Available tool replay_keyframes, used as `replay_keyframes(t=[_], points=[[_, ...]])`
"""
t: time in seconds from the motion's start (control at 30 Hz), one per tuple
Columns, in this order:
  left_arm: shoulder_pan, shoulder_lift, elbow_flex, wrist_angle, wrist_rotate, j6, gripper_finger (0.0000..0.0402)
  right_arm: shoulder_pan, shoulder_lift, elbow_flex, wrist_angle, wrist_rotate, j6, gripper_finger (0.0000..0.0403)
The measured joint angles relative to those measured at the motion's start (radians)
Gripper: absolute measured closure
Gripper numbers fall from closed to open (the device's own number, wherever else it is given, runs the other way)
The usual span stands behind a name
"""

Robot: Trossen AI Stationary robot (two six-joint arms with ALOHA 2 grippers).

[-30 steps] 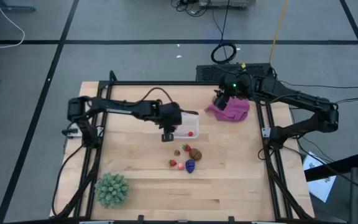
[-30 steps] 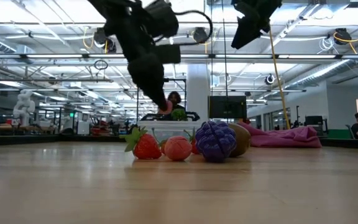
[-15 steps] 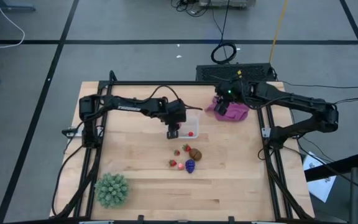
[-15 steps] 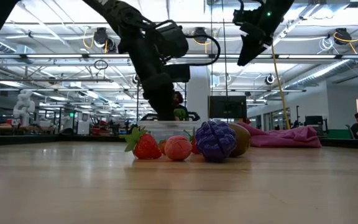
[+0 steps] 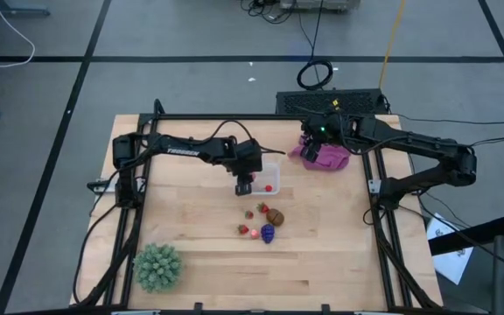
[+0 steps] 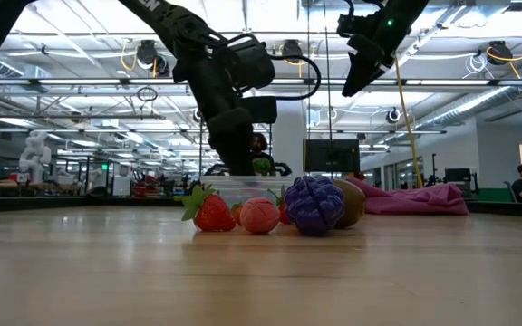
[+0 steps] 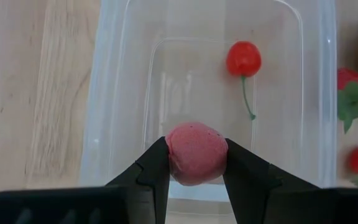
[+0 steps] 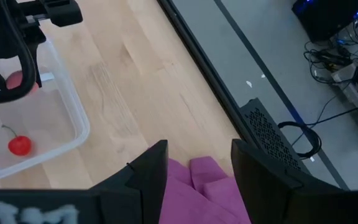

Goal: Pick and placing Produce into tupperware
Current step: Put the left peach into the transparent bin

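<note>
Left end effector [image 7: 196, 163] is right over the tupperware [image 5: 266, 176], clenched on a pinkish-red round fruit [image 7: 196, 152] pinched between its two dark fingers [image 7: 155, 171]. From the left wrist view that fruit hangs above the container's clear floor, close to one wall. Already inside the tupperware lies a red cherry-like piece [image 7: 243, 58] with a thin green stem, well apart from the held fruit.

Out on the wooden surface [image 5: 199, 236], near the container's front side, the rest of the produce waits in a loose group: three strawberries [image 6: 209, 211] with green leaves, a pink round piece [image 6: 259, 215] just beside them, the dark purple grape cluster [image 6: 314, 205], and the brown round piece [image 6: 350, 201] touching behind the cluster. In the high view the group sits nearer than the tupperware and slightly to its right.

Right end effector [image 8: 197, 163] hovers over the purple-magenta cloth [image 5: 335, 158] at the far right of the surface, its fingers parted and grasping nothing.

A spiky green ball [image 5: 157, 266] sits at the near left corner, well apart from everything else.
</note>
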Motion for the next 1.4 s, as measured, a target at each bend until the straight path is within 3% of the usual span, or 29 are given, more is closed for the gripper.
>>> replay_keyframes(t=[0.47,1.4], points=[[-0.002,0.0,0.0,0.024,-0.004,-0.03,0.0279,0.0,0.0,0.0,-0.001,-0.052,0.001,0.0234],[-0.006,0.047,-0.002,0.018,-0.024,-0.033,0.0276,0.0,0.0,0.0,0.008,-0.052,0.001,0.0234]])
